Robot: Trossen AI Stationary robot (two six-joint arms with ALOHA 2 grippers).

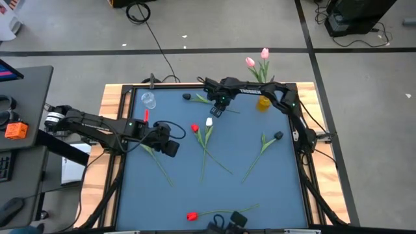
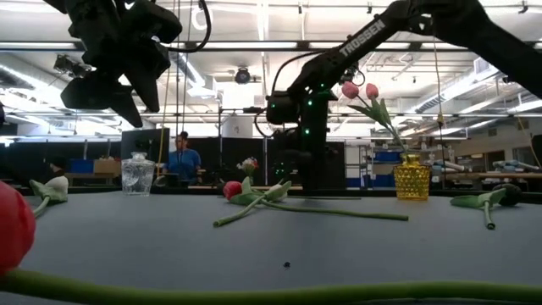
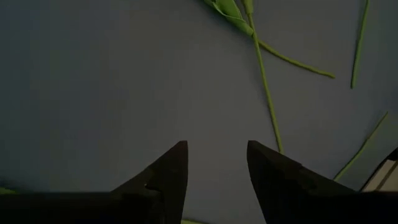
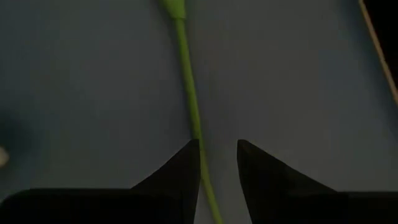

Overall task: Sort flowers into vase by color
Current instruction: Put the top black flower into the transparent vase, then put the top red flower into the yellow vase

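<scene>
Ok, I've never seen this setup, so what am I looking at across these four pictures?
Two dark robot arms work over a blue table. One picture looks straight down, one looks level across the tabletop, and two look out from the wrists. Loose tulips lie scattered on the table; two pink tulips already stand in a yellow vase, and a clear vase is empty. The left end effector is open over bare table. The right end effector is open beside a green stem, holding nothing.

We see a matt, smooth blue desk (image 1: pixel 214 188) edged in pale bare wood. One vase (image 2: pixel 138 174) looks like clear cut glass, another (image 2: pixel 412 176) like knobbly yellow glass. The flowers' stems (image 4: pixel 189 93) look smooth, plastic.
</scene>
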